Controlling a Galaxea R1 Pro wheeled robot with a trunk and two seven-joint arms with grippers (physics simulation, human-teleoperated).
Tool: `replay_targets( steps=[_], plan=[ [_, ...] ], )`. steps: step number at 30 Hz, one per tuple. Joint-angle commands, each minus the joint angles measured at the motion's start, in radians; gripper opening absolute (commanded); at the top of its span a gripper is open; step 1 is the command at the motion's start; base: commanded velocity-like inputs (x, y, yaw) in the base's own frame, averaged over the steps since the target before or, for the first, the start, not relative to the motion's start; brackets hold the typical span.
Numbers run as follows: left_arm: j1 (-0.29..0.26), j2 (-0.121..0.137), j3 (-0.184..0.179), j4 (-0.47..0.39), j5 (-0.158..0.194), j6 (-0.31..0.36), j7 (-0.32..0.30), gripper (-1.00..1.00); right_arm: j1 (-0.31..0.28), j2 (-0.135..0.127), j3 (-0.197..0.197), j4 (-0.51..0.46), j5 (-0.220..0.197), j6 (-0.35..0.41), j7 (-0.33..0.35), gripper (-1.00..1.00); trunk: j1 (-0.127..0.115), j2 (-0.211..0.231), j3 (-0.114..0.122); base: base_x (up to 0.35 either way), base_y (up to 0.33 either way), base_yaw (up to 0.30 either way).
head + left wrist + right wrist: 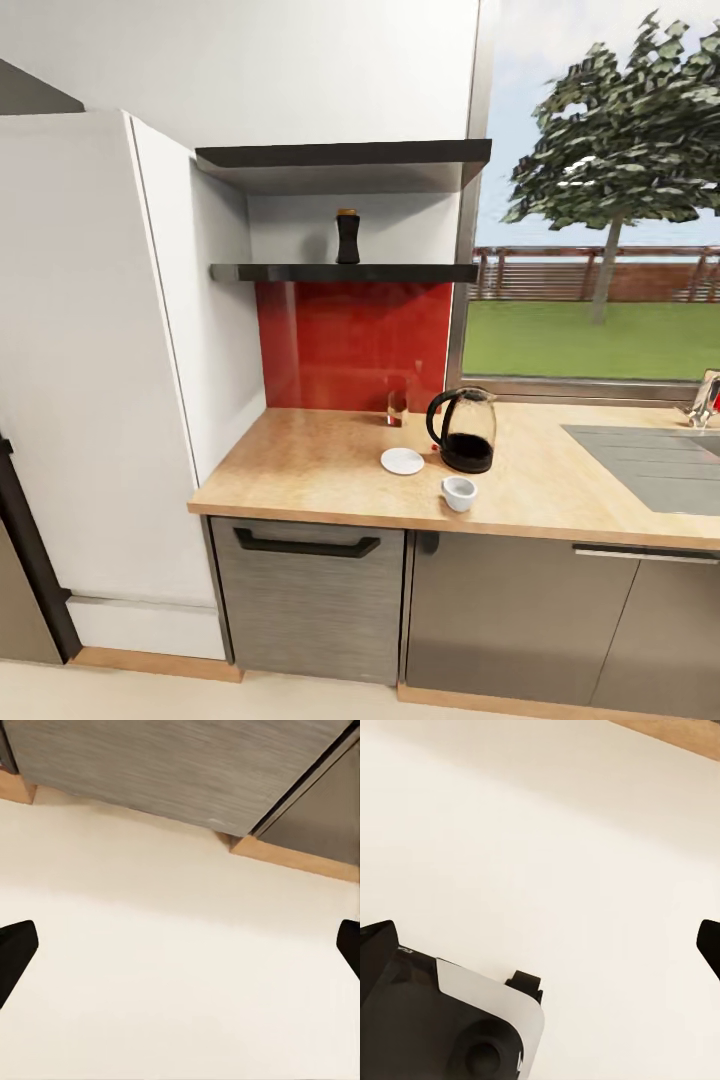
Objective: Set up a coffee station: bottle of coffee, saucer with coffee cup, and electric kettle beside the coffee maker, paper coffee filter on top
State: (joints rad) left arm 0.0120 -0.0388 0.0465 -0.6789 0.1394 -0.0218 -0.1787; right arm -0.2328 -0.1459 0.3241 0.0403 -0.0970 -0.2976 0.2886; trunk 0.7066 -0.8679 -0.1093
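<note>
— Kettle first: where does it sit?
— The electric kettle (465, 430) stands upright on the kitchen countertop (310, 470), about midway between the back edge and the front edge, left of the grey inset sink (650, 462).
— And the crockery?
— The saucer (402, 461) lies flat just left of the kettle's base; the coffee cup (459, 492) stands near the front edge, apart from the saucer.
— The coffee?
— The bottle of coffee (347, 236) stands upright on the lower shelf (300, 272), above the red backsplash (350, 345). A small glass (397, 408) stands at the countertop's back edge.
— Any writing or brand?
— None is legible on anything.
— Grippers?
— The left gripper (180, 952) hangs over pale floor (172, 982) with its fingers spread wide, gripping nothing; the right gripper (540, 952) is likewise spread above the floor, beside part of the robot's base (450, 1020).
</note>
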Motion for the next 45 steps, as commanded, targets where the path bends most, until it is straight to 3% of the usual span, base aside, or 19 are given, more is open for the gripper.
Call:
replay_targets(
  steps=[1,6,8,9,15,18,22,23,28,30,31,32,38,39,40,41,43,44,45],
  plan=[
    [0.0,-0.021,0.004,-0.069,0.008,0.067,-0.012,1.0,-0.002,0.0,0.007,0.004,-0.01,-0.006,0.006,1.0,0.0,-0.001,-0.001,0.0,0.0,0.0],
    [0.0,-0.087,-0.012,-0.252,0.007,0.255,-0.025,1.0,-0.002,0.0,0.006,0.004,-0.01,-0.006,0.006,1.0,0.0,-0.001,-0.001,0.0,0.0,0.0],
    [0.0,-0.109,-0.036,-0.324,0.008,0.323,-0.028,1.0,-0.002,0.0,0.006,0.003,-0.01,-0.006,0.006,1.0,0.0,-0.001,-0.001,0.0,0.0,0.0],
    [0.0,-0.124,-0.073,-0.392,0.008,0.382,-0.03,1.0,-0.002,0.0,0.006,0.003,-0.011,-0.006,0.007,1.0,0.0,-0.001,-0.001,0.0,0.0,0.0],
    [-0.001,-0.136,-0.199,-0.57,0.01,0.523,-0.051,1.0,-0.002,-0.002,0.006,0.002,-0.012,-0.007,0.006,1.0,0.0,-0.001,-0.001,0.0,0.0,0.0],
    [-0.008,-0.136,-0.229,-0.633,0.01,0.589,-0.085,1.0,-0.002,-0.012,0.006,0.001,-0.012,-0.008,0.006,1.0,0.0,-0.001,-0.001,0.0,0.0,0.0],
    [-0.086,-0.136,-0.253,-0.73,0.011,0.68,-0.175,1.0,-0.002,-0.028,0.005,-0.002,-0.014,-0.009,0.006,1.0,0.0,-0.001,-0.001,0.0,0.0,0.0],
    [-0.222,-0.136,-0.259,-0.772,0.013,0.77,-0.242,1.0,-0.002,-0.034,0.004,-0.004,-0.015,-0.012,0.005,1.0,0.0,-0.001,-0.001,0.0,0.0,0.0],
    [-0.388,-0.136,-0.261,-0.789,0.088,0.848,-0.297,1.0,-0.002,-0.036,0.005,-0.004,-0.015,-0.013,0.005,1.0,0.0,-0.001,-0.001,0.0,0.0,0.0],
    [-0.469,-0.136,-0.261,-0.791,0.157,0.877,-0.307,1.0,-0.002,-0.036,0.005,-0.004,-0.015,-0.014,0.004,1.0,0.0,-0.001,-0.001,0.0,0.0,0.0],
    [-0.56,-0.136,-0.261,-0.79,0.209,0.9,-0.311,1.0,-0.002,-0.036,0.005,-0.004,-0.015,-0.014,0.004,1.0,0.0,-0.001,-0.001,0.0,0.0,0.0],
    [-0.629,-0.136,-0.261,-0.789,0.229,0.912,-0.312,1.0,-0.002,-0.037,0.005,-0.004,-0.015,-0.014,0.004,1.0,0.0,-0.001,-0.001,0.0,0.0,0.0],
    [-0.936,-0.136,-0.25,-0.778,0.259,0.976,-0.306,1.0,-0.002,-0.037,0.006,-0.004,-0.013,-0.015,0.004,1.0,0.0,-0.001,-0.001,0.0,0.0,0.0],
    [-1.031,-0.136,-0.229,-0.767,0.26,0.986,-0.263,1.0,-0.002,-0.037,0.006,-0.004,-0.012,-0.015,0.004,1.0,0.0,-0.001,-0.001,0.0,0.0,0.0],
    [-1.031,-0.136,-0.229,-0.767,0.26,0.986,-0.263,1.0,-0.002,-0.037,0.006,-0.004,-0.012,-0.015,0.004,1.0,0.0,-0.001,-0.001,0.0,0.0,0.0],
    [-1.124,-0.136,-0.203,-0.74,0.261,0.992,-0.15,1.0,-0.002,-0.038,0.006,-0.003,-0.012,-0.015,0.004,1.0,0.0,-0.001,-0.001,0.0,0.0,0.0],
    [-1.234,-0.136,-0.187,-0.677,0.263,0.996,0.014,1.0,-0.002,-0.038,0.006,-0.003,-0.012,-0.015,0.004,1.0,0.0,-0.001,-0.001,0.0,0.0,0.0],
    [-1.274,-0.136,-0.184,-0.646,0.264,0.997,0.061,1.0,-0.002,-0.038,0.006,-0.003,-0.011,-0.015,0.004,1.0,0.0,-0.001,-0.001,0.0,0.0,0.0],
    [-1.37,-0.136,-0.179,-0.559,0.264,0.998,0.131,1.0,-0.002,-0.038,0.006,-0.003,-0.011,-0.015,0.004,1.0,0.0,-0.001,-0.001,0.0,0.0,0.0]
  ],
)
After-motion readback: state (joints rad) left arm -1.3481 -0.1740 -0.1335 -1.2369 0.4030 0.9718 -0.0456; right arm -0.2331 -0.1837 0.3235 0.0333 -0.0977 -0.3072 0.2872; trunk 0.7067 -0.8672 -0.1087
